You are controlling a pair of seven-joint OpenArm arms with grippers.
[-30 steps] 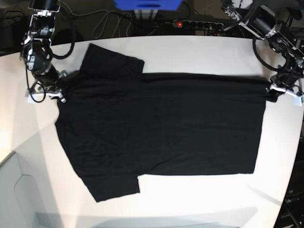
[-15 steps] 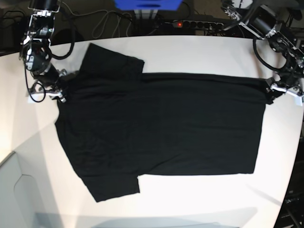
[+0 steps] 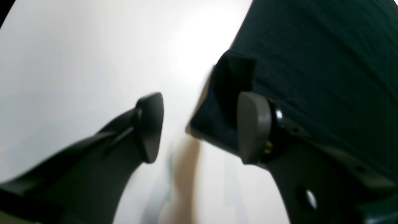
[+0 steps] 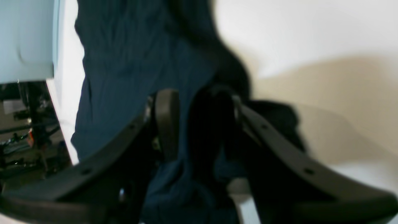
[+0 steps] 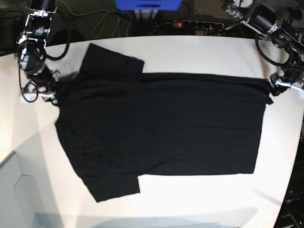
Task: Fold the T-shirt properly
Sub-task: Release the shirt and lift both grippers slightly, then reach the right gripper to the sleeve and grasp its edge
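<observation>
Left gripper (image 3: 199, 127): jaws spread wide, nothing between the pads, wrist angled down, well above the surface. Right gripper (image 4: 199, 124): jaws parted with dark cloth bunched between them; grip unclear through blur. Arms reach in from opposite far corners.

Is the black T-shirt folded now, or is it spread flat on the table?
Partly folded. The T-shirt lies flat on the table, both sleeves out, but its far long edge looks turned over.
</observation>
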